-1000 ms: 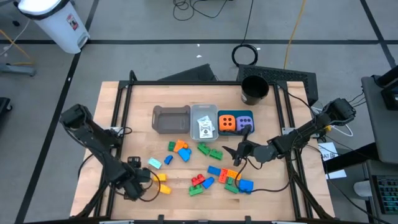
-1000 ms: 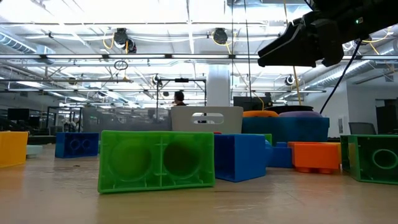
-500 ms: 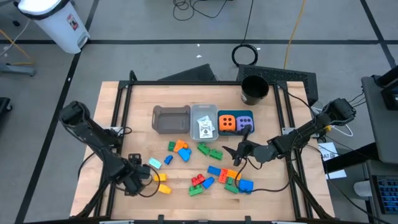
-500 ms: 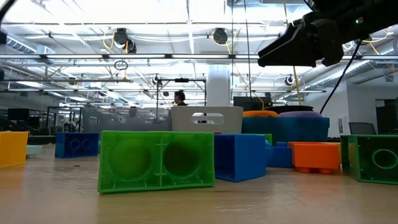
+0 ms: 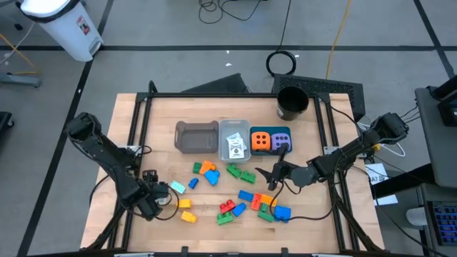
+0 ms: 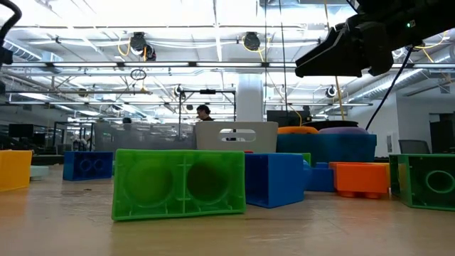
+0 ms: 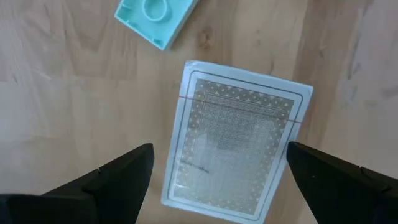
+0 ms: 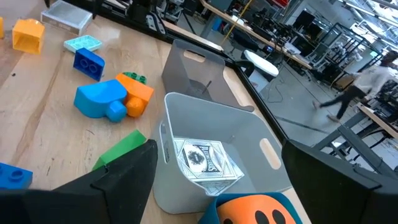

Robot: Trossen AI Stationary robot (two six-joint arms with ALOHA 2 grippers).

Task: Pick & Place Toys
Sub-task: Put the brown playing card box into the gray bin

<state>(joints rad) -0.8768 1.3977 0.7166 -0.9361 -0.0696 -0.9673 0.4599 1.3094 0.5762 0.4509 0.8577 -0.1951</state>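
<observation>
Already, two dotted cubes (image 5: 268,141) and cards sit in bins, while many bricks (image 5: 246,202) lie loose. Left gripper (image 7: 217,171), fingers apart, hovers over a card deck (image 7: 236,140) on the table (image 5: 157,128); right gripper (image 5: 265,175) waits open.

Landmark: the clear bin (image 5: 233,140). Behind it the table (image 5: 214,107) lies bare as far as the black cup (image 5: 291,102) at the far right. In front of it bricks (image 5: 246,200) crowd the boards. Grey bin (image 5: 197,136) and teal bin (image 5: 270,140) close both its sides. Front-left of it, a card (image 7: 236,140) and teal brick (image 7: 155,17) lie apart on bare wood.
</observation>
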